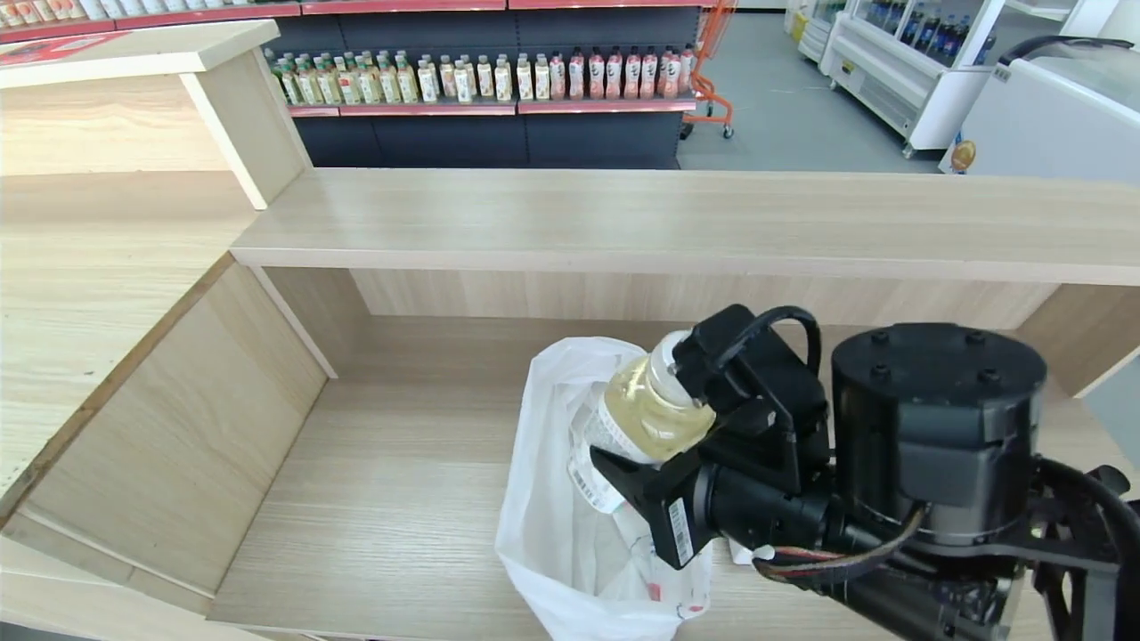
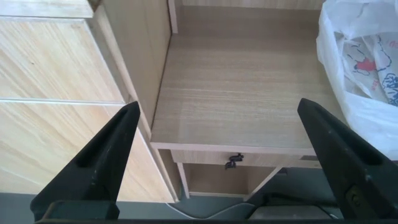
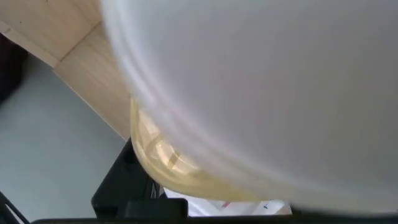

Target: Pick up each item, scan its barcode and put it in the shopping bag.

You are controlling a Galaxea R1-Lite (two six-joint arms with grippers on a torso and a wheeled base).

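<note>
Pale-yellow drink fills the bottle (image 1: 637, 401) that the right hand (image 1: 663, 414) grips around its upper body. The bottle is tilted, with the cap pointing up and away and the labelled lower end angled down towards the mouth of the white plastic shopping bag (image 1: 552, 499). The bag stands on the wooden table (image 1: 383, 499). I cannot tell whether the base has passed the bag's rim or hangs just above it. The left hand (image 2: 217, 155) is open and empty, over the near edge of the table and well apart from the bag.

The step looks like the drop into the bag. To do it well, the bottle should go down base first through the middle of the opening. That keeps the fingers off the thin plastic, which would fold or drag easily. Letting go is best left until the base is low in the bag, as a drop from this height could tip the limp bag over.
</note>
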